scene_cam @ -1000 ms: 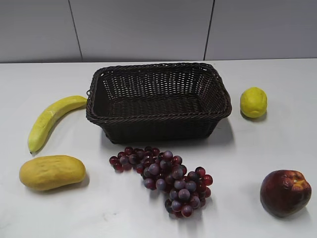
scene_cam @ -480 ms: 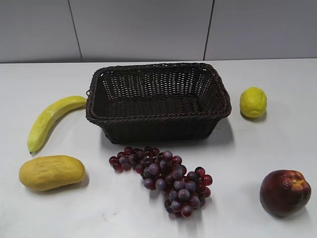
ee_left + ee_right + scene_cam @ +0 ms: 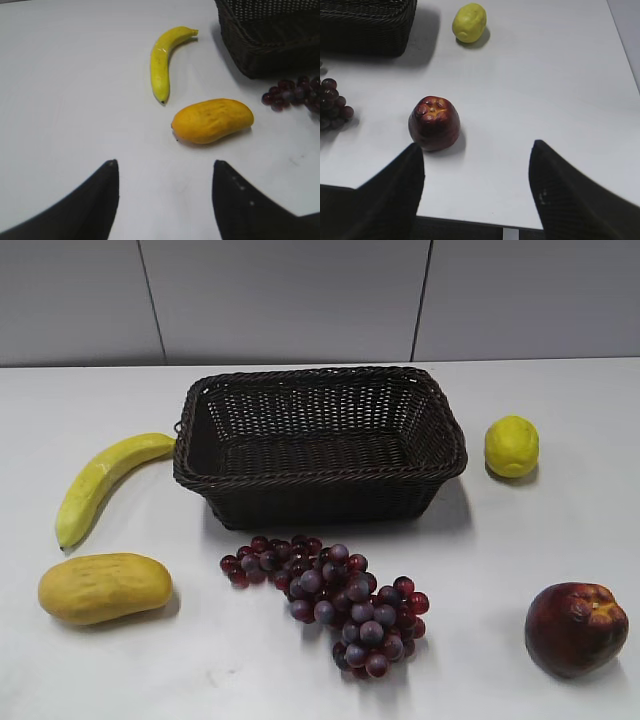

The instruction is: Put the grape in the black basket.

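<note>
The grape (image 3: pixel 335 598), a bunch of small dark red and purple grapes, lies on the white table in front of the black basket (image 3: pixel 320 478). The basket is empty. Part of the bunch shows at the right edge of the left wrist view (image 3: pixel 295 94) and at the left edge of the right wrist view (image 3: pixel 331 102). My left gripper (image 3: pixel 165 165) is open and empty above bare table, well left of the grape. My right gripper (image 3: pixel 476 147) is open and empty above the table's front edge, right of the grape. Neither gripper shows in the exterior view.
A yellow banana (image 3: pixel 100 483) and an orange-yellow mango (image 3: pixel 104 587) lie left of the basket. A lemon (image 3: pixel 511 446) sits right of it. A large dark red fruit (image 3: pixel 575 628) sits at the front right, close to my right gripper's left finger.
</note>
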